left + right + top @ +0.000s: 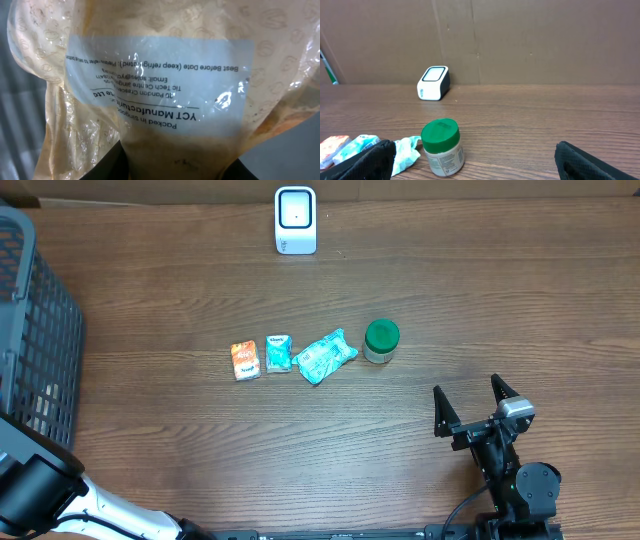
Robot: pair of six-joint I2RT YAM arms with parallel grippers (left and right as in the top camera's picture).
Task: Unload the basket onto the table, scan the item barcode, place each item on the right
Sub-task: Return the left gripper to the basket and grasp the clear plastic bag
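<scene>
tabletop (450, 290) wood grain, matt. bag (165, 30) clear crinkly plastic, glossy, white label (160, 75). jar lid (440, 135) smooth green plastic.

My work surface is a table (480, 290) of dark brown wood, its grain running left to right, evenly lit with a faint sheen. Behind its far edge stands a plain brown wall (545, 40), cardboard-like, with vertical seams and a few small marks.
</scene>
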